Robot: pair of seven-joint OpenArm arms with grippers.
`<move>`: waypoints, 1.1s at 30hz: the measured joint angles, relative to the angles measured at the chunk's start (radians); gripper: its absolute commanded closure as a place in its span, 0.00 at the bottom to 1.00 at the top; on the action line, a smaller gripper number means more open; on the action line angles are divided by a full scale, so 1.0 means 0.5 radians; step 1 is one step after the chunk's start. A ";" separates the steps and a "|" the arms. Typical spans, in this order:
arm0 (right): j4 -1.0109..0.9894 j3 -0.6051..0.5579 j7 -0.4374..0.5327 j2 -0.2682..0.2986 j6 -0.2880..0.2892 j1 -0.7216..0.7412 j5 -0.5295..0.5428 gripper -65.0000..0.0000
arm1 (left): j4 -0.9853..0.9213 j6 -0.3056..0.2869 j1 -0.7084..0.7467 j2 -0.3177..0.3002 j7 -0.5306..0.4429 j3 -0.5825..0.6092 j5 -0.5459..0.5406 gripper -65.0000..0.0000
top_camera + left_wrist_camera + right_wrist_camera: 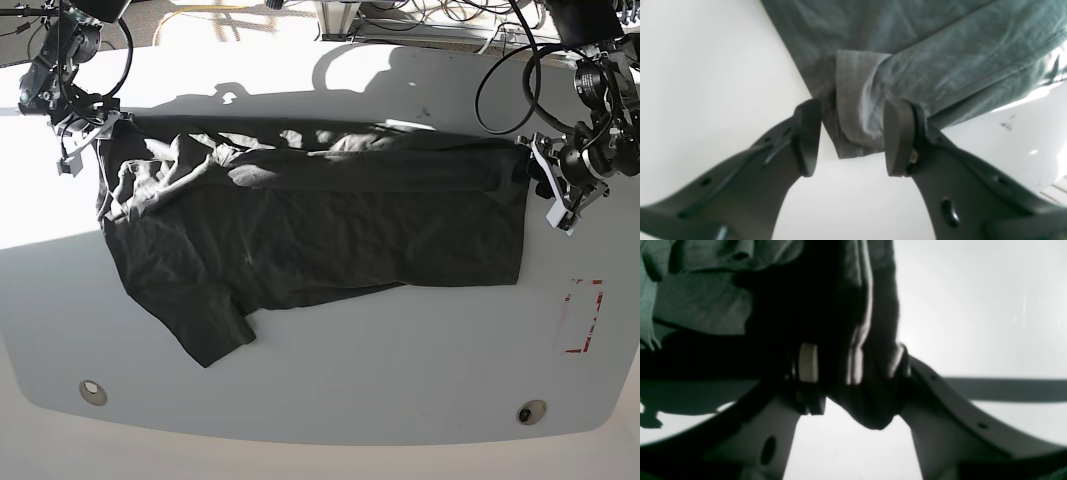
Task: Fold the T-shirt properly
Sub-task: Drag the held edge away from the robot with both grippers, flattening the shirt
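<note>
The dark T-shirt (320, 230) is spread wide across the white table (330, 380), with one sleeve reaching toward the front left. My left gripper (550, 185) is at the shirt's right end. In the left wrist view its jaws (853, 106) stand a little apart, around a folded corner of the T-shirt (907, 40) that spans from pad to pad. My right gripper (80, 135) is at the far-left corner. In the right wrist view it (857, 356) is shut on a thick dark bunch of the T-shirt (706, 303), which hangs down between the pads.
A red-outlined mark (583, 315) lies on the table near the right edge. Two round fittings (92, 391) (530, 411) sit by the curved front edge. Cables (500, 90) loop behind both arms at the back.
</note>
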 measured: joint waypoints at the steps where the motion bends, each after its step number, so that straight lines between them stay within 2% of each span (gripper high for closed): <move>1: 0.000 0.000 -0.001 0.000 0.001 0.001 0.002 0.74 | -0.030 0.000 -0.004 0.003 -0.001 0.004 0.020 0.56; 7: -0.001 -0.002 0.000 -0.001 0.005 0.000 0.007 0.75 | -0.107 -0.001 -0.005 0.023 0.000 0.016 0.143 0.56; 14: 0.002 -0.008 -0.001 -0.001 0.005 0.000 0.007 0.75 | -0.228 -0.002 -0.005 0.085 -0.016 0.024 0.144 0.56; 20: 0.003 -0.009 -0.002 -0.001 0.005 0.003 0.005 0.75 | -0.330 -0.002 -0.013 0.060 -0.047 0.095 0.122 0.59; 22: 0.003 -0.010 -0.002 -0.002 0.005 0.004 0.005 0.75 | -0.336 -0.001 -0.017 0.056 -0.050 0.114 0.123 0.68; 23: 0.003 -0.010 -0.002 -0.002 0.005 0.005 0.005 0.76 | -0.336 -0.001 -0.018 0.057 -0.059 0.116 0.124 0.80; 26: 0.003 -0.010 -0.002 -0.001 0.005 0.004 0.005 0.76 | -0.341 0.000 -0.011 0.063 -0.067 0.122 0.114 1.00; 33: 0.008 -0.007 -0.001 0.000 0.005 -0.008 0.006 0.76 | -0.272 0.000 0.073 0.058 -0.107 0.139 0.141 0.98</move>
